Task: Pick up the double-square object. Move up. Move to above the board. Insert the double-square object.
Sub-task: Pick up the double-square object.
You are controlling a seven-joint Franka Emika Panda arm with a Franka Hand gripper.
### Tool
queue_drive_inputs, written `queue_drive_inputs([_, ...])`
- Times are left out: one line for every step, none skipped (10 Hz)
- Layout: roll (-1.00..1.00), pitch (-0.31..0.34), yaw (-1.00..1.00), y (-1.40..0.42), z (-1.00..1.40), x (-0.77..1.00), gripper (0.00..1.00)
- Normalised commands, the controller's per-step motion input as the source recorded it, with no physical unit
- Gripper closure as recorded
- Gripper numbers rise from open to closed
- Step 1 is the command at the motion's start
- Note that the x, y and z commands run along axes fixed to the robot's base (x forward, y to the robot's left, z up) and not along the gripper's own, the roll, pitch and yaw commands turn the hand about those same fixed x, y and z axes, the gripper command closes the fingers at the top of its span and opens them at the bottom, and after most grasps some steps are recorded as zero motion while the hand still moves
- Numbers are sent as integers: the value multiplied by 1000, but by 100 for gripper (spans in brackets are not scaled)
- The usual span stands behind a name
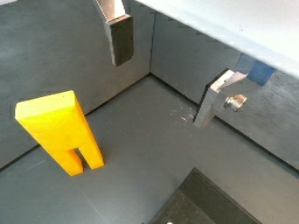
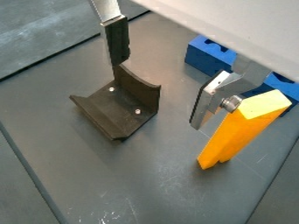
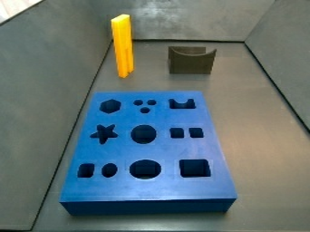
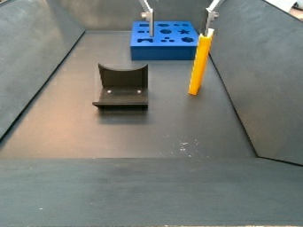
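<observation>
Double-square object point(image 2: 237, 129), the yellow-orange bar, stands upright on the grey floor, untouched, its split lower end showing as two prongs in a wrist view point(image 1: 61, 131). The end effector point(image 2: 163, 72) hangs above the floor with its two silver fingers point(image 2: 115, 42) spread wide and nothing between them; in a side view its fingertips point(image 4: 147, 14) show at the top edge of the frame, above the far end of the bin. In a side view the bar point(image 4: 200, 62) stands right of centre, just in front of the board point(image 4: 166, 40), the blue slab with shaped holes at the upper middle. The fixture point(image 4: 122, 87), a dark bracket, sits left of the bar, well apart from it. In a side view the board point(image 3: 145, 195) fills the lower centre, with the bar point(image 3: 122, 45) behind it at upper left and the fixture point(image 3: 190, 59) at upper right.
</observation>
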Motion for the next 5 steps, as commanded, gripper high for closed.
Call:
queue_drive_inputs([20,-104,-106,-246,-143,-269,0])
queue_drive_inputs([100,-124,-249,-520,-286,-429,0])
queue_drive_inputs([100,-156,-266,-486,-291,-414,0])
queue_drive_inputs([159,-106,-406,-483,-209,-189,0])
queue_drive_inputs([164,-99,-449,-437,-234,-171,0])
